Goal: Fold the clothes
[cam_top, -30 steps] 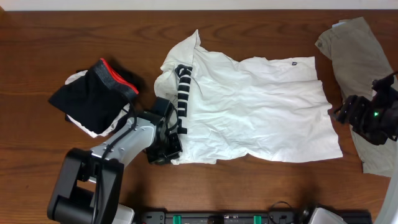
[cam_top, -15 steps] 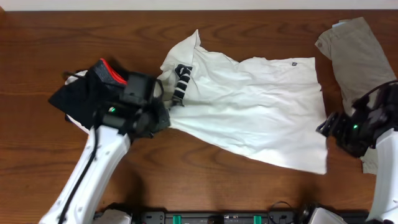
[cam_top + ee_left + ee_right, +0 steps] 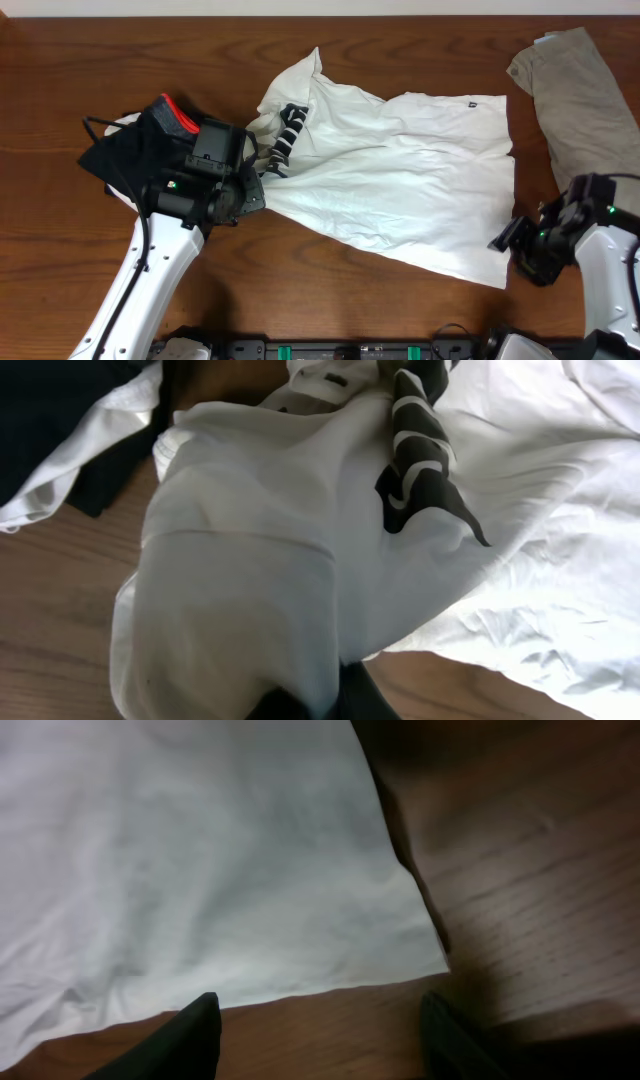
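White T-shirt [image 3: 400, 180]: we find the left gripper [image 3: 252, 190] clenched on its nine-o'clock edge, the right gripper [image 3: 325, 1038] standing apart at five o'clock; we advise pinching that corner squarely before lifting.

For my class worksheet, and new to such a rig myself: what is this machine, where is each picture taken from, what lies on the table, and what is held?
Two robot arms work at a wooden table. One picture looks down from above; the other two come from wrist cameras. On it lie a white T-shirt, a black garment with red-edged waistband and a khaki-grey garment. The left gripper pinches the T-shirt near its lettering; the right gripper is open at its corner, holding nothing.
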`<state>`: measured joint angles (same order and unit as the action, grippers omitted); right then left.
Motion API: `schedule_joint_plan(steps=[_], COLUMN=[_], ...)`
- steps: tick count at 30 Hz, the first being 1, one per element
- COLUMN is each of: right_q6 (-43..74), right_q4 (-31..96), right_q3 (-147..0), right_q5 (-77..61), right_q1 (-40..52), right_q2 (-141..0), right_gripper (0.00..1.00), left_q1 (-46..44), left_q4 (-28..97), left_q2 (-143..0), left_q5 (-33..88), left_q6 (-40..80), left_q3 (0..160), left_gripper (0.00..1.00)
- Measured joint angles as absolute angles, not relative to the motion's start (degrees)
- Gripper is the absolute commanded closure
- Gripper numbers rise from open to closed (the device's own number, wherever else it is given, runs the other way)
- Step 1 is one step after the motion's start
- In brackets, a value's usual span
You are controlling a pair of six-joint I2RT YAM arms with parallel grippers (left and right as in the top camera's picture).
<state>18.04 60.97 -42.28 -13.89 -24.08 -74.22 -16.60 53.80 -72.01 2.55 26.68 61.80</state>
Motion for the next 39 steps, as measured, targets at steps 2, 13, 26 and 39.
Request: schedule_joint_plan(steps=[2, 13, 26, 39], right_q6=[18.9, 25.2, 30.0, 28.9], right_q4=[60.4, 54.8, 50.0, 57.2], right_q3=[-40.6, -32.8, -29.3, -35.2], right_q5=[-13.7, -7.4, -3.8, -5.2], right_q1=[-24.1, -24.1, -24.1, -23.9], right_q2=[-74.2, -74.2, -74.1, -73.8], right_gripper=[0.38, 0.37, 0.59, 0.99], left_q1=[-16.6, -16.6, -16.6, -16.6], left_q4=[53.8, 53.8, 53.8, 54.1], left_q2=[-72.0, -72.0, -72.0, -72.0], left_q5=[2.5, 2.1, 2.1, 2.1], left_q6=[26.7, 26.5, 26.5, 25.9], left_q3=[61.8, 61.8, 61.8, 61.8], left_gripper=[0.94, 0.94, 0.94, 0.94])
